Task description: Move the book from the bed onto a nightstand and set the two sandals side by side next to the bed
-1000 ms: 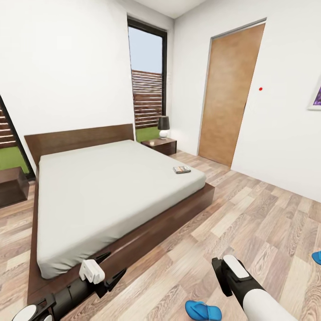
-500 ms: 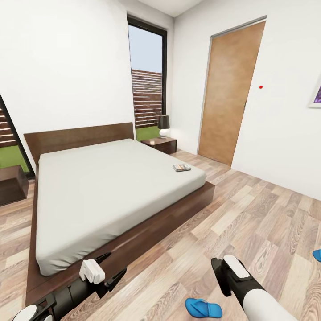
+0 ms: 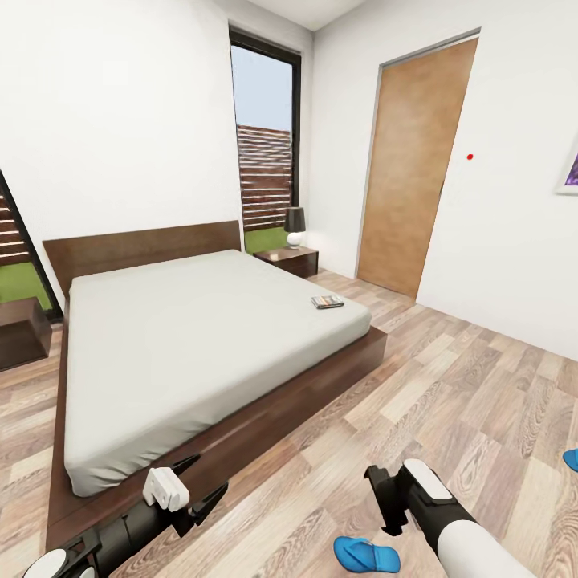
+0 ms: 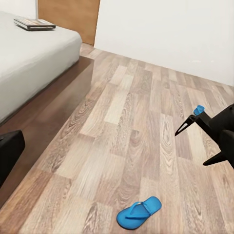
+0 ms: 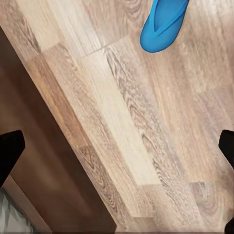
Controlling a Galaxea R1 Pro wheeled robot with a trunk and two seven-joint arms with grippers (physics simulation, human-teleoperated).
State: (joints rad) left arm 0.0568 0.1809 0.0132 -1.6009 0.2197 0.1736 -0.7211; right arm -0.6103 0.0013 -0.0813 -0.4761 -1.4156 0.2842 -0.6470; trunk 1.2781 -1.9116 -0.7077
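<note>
We're at the foot of the large low bed with its plain light-grey mattress and dark brown wooden frame, and the sandal work looks to be the step in hand. The right gripper hangs low over the wood-plank floor, fingers spread wide with nothing between them; the right wrist view shows bare floor in the gap and the near bright blue flip-flop just ahead of the fingers. In the head view that flip-flop lies at about five o'clock, just beside the gripper and apart from it. Its twin, the second blue flip-flop, peeks in at the frame's edge around four o'clock, well apart from the first.

The left gripper hovers over the bed's corner at seven o'clock, fingers apart and holding nothing.

Up on the mattress, the small thin dark-covered paperback book lies flat near the bed's edge at about four o'clock, close to the view's centre, not yet moved. Beyond it, the low dark-brown wooden nightstand carrying a black-shaded lamp waits at twelve o'clock by the tall window.

My read: nothing is placed yet. The next move calls for dropping the right gripper onto the near flip-flop, pinching its thin sole or strap squarely, then setting it beside the bed frame with room for its partner.
</note>
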